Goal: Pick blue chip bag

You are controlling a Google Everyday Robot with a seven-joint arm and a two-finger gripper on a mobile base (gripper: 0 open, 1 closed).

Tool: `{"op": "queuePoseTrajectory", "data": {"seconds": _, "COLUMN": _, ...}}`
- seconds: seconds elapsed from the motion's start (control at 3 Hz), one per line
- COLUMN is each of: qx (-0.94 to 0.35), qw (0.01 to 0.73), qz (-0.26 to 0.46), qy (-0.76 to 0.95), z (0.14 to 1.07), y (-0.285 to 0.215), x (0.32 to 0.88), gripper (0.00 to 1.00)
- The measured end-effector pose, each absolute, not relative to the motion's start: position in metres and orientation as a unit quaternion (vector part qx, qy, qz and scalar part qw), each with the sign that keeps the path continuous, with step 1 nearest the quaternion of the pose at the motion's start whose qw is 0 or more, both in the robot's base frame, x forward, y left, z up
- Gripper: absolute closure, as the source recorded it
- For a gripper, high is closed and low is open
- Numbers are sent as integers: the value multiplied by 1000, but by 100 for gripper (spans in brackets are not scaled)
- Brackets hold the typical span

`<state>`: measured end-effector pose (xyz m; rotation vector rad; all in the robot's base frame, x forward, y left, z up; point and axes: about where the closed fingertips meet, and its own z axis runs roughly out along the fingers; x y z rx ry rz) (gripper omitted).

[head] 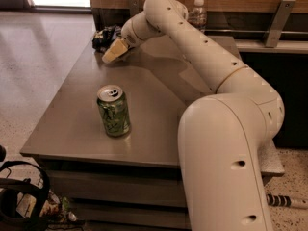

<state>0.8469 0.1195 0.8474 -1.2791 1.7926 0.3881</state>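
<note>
The blue chip bag (105,36) is a dark crumpled bag at the far left corner of the grey table (72,114). My gripper (114,52) hangs low over the table right next to the bag, on its near right side, with its cream fingertips (111,55) pointing down and left. The wrist hides part of the bag. I cannot tell whether the gripper touches the bag. My white arm reaches across the table from the right.
A green soda can (113,110) stands upright near the table's front left. A clear water bottle (197,14) stands at the back behind the arm. A wooden wall and metal rail run along the back. Black cables lie on the floor at lower left.
</note>
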Motion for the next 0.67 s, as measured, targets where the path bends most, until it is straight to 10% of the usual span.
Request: {"op": "queuePoseTrajectory", "data": {"seconds": 0.67, "qx": -499, "qw": 452, "qz": 181, "qy": 717, "z": 840, "y": 129, "x": 852, "gripper": 52}}
